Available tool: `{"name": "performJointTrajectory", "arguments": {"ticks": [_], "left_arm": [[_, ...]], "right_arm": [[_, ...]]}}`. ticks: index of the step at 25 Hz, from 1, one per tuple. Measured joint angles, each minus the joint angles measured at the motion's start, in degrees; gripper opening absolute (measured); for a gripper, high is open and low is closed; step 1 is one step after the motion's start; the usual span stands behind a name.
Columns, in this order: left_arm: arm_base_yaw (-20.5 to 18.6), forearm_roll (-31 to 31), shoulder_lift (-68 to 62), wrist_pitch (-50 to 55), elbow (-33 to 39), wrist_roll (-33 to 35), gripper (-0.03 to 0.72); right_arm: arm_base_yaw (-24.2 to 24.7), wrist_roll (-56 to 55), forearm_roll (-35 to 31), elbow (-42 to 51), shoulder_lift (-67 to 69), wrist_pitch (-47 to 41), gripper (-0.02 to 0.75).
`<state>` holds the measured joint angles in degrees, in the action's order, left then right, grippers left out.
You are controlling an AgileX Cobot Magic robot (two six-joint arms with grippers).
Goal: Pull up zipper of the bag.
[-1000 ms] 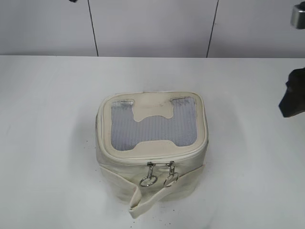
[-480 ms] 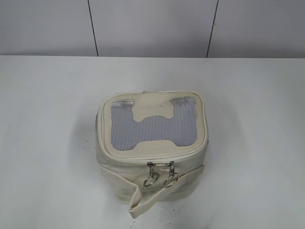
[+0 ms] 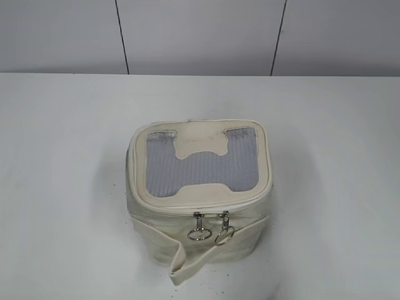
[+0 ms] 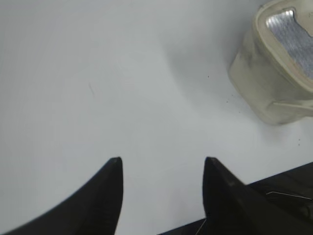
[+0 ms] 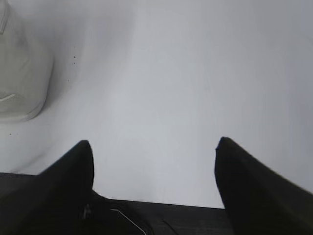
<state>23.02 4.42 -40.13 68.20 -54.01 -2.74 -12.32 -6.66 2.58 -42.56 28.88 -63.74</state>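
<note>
A cream boxy bag [image 3: 199, 206] with a grey mesh lid stands near the table's front middle. Its two zipper sliders [image 3: 210, 219] sit side by side at the front, each with a metal ring pull, and a strap hangs below. The bag's corner shows at the top right of the left wrist view [image 4: 274, 73] and its side at the left edge of the right wrist view [image 5: 19, 73]. My left gripper [image 4: 163, 161] is open and empty over bare table, left of the bag. My right gripper [image 5: 154, 144] is open and empty, right of the bag. Neither arm shows in the exterior view.
The white table [image 3: 62, 156] stretches around the bag on all sides. A panelled wall [image 3: 200, 37] stands behind the table. The table's dark front edge shows in both wrist views, in the left [image 4: 288, 181] and in the right [image 5: 161, 218].
The right arm, seen at the right edge a second ago, has left the exterior view. The bag and its sliders have not moved.
</note>
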Motion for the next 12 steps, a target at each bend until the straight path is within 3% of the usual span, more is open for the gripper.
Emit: {"name": "performJointTrajectory", "arguments": {"ticks": [7,12], "left_arm": [[0.0,-0.4,21.9,-2.3,14.7,0.1,0.402],[0.0,-1.2,34.9,-3.1,20.9,1.6,0.402]], "right_arm": [[0.0,5.3,-6.1,6.9,-21.3,-1.1,0.594],[0.0,10.2,-6.7,11.0,-29.2,-1.7,0.594]]}}
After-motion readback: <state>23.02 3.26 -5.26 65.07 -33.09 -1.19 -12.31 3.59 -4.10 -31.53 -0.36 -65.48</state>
